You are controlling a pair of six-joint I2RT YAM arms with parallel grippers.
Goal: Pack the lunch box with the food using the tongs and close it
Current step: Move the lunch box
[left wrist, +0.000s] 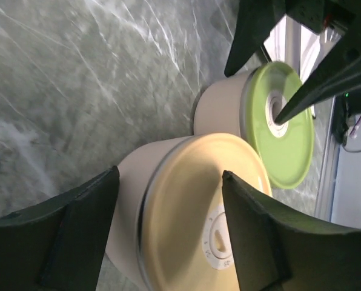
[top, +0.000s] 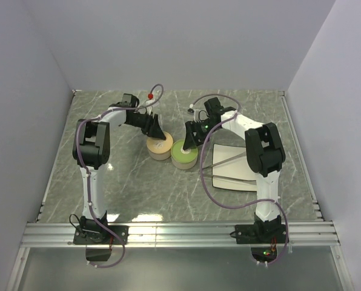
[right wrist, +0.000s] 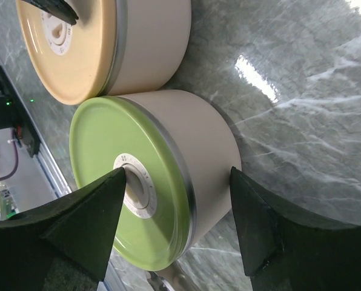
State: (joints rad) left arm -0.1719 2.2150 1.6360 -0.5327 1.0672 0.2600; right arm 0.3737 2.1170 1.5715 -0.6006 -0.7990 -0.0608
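Observation:
The lunch box shows as two round beige tins side by side, both with lids on: a yellow-lidded tin (top: 159, 147) (left wrist: 198, 212) (right wrist: 65, 48) and a green-lidded tin (top: 184, 155) (left wrist: 283, 121) (right wrist: 132, 182). My left gripper (top: 154, 130) (left wrist: 170, 173) is open over the yellow tin, one finger above its lid, the other beside its wall. My right gripper (top: 190, 138) (right wrist: 177, 171) is open astride the green tin, one fingertip at the lid's white centre knob, the other off its wall. The tongs (top: 229, 161) lie on a white tray (top: 226, 182). The food is out of view.
The white tray lies right of the tins, under the right arm. The two tins nearly touch, and the two grippers are close together above them. Grey walls close in the marbled table (top: 138, 194) on three sides.

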